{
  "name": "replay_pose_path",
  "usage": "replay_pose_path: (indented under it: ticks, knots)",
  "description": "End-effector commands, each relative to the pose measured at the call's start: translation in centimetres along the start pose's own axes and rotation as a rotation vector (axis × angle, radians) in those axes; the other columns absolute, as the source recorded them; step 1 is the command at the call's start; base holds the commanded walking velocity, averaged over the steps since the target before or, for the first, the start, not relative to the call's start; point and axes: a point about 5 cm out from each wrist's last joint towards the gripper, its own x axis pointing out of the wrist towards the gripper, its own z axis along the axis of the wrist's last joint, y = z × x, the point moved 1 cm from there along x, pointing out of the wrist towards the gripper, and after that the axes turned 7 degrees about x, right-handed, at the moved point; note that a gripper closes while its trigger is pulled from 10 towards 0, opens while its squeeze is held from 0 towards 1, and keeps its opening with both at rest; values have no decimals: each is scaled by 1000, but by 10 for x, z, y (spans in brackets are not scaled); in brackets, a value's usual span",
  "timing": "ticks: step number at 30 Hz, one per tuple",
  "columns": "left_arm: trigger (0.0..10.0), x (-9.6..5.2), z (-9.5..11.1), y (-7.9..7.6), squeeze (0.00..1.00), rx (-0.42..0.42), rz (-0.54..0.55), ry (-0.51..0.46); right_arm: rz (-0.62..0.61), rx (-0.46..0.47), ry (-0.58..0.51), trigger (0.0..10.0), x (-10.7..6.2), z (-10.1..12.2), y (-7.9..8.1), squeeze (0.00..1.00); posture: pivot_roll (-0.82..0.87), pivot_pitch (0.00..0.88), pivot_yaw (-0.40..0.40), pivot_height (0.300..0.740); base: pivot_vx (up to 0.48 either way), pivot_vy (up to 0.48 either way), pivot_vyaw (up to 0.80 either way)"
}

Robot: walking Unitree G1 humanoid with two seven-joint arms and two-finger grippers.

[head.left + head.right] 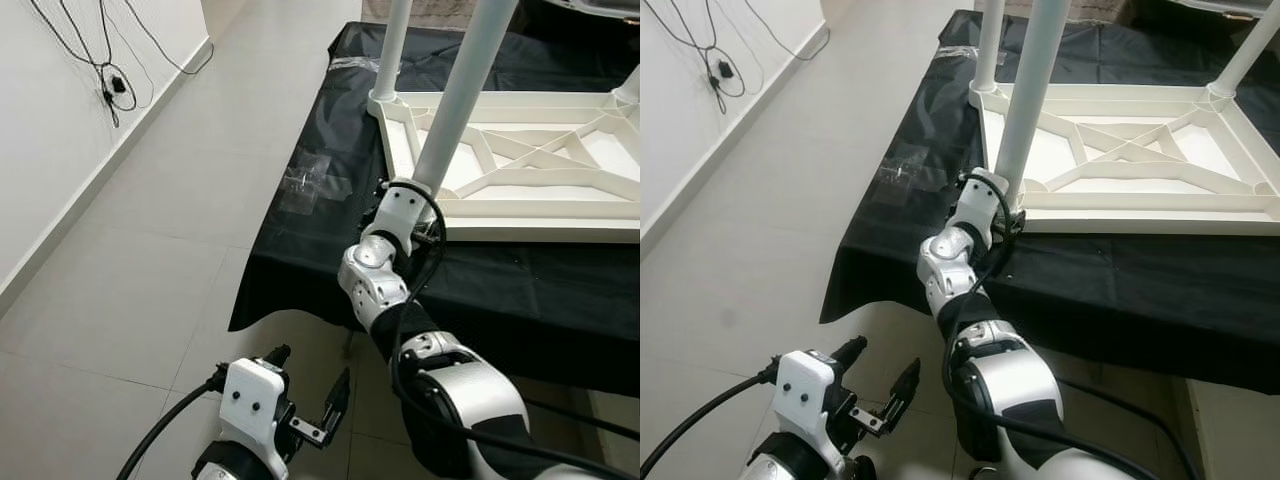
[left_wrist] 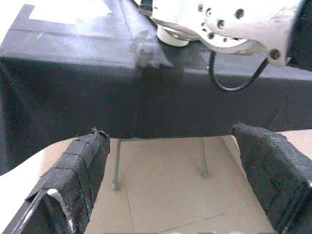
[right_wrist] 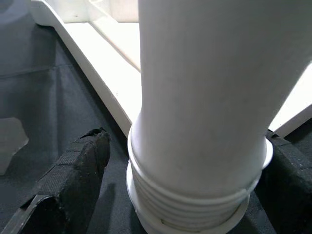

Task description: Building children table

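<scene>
I was in the middle of fitting a leg: the white table top point(image 1: 530, 165) lay upside down on the black-covered bench point(image 1: 330, 215), and my right gripper point(image 3: 187, 161) was down at the near left corner of that frame, at the foot of the white leg point(image 1: 462, 95) standing upright there. My wrist camera showed my two black fingers point(image 3: 73, 180) set apart on either side of the leg's threaded base point(image 3: 195, 207), close around it but not plainly pressing on it, so I judged the hold as loose rather than clamped. Several threads were still exposed above the socket, which told me the leg was started but not yet screwed home. A second leg point(image 1: 393, 50) already stood at the far left corner of the frame, and a third point(image 1: 1246, 55) rose at the far right corner. My left gripper point(image 1: 312, 395) hung low beside the bench's near edge, over the tiled floor point(image 1: 150, 250), its fingers spread and holding nothing. The next move, as I judged it, called for closing on the leg just above the threads and turning it until the collar met the frame, keeping it upright so the threads would not cross.
</scene>
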Motion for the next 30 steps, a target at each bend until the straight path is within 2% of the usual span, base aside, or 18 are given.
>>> replay_pose_path:
  ticks: [1,8,15,21,22,24,27,28,30]
  knots:
    - [10000,-1,-6,0,0,-3,-6,19,36,-25,42,10000,-7,-13,1,0,167,168,-22,740,0,0,0]
    - [10000,2,-7,4,0,3,-1,17,75,-43,7,10000,-12,-10,-1,0,160,160,-23,740,0,0,0]
    - [10000,5,-9,9,0,17,5,12,177,-67,81,10000,-21,-22,-8,0,152,149,-21,740,0,0,0]
    - [10000,7,-10,12,0,24,10,12,221,-93,101,10000,-23,-24,-12,0,147,140,-24,740,0,0,0]
    - [10000,8,-12,14,0,29,14,12,243,-124,114,10000,-25,-26,-22,0,142,135,-25,740,0,0,0]
    - [10000,8,-12,15,0,30,15,12,252,-140,121,10000,-27,-26,-27,0,142,135,-25,740,0,0,0]
    - [10000,7,-15,18,0,40,22,20,303,-214,168,10000,-33,-31,-54,0,132,128,-20,740,0,0,0]
    - [10000,7,-15,18,0,40,22,20,303,-214,168,10000,-33,-31,-54,0,132,128,-20,740,0,0,0]
    - [10000,7,-16,20,0,44,26,23,316,-245,186,10000,-36,-34,-67,0,123,123,-16,740,0,0,0]
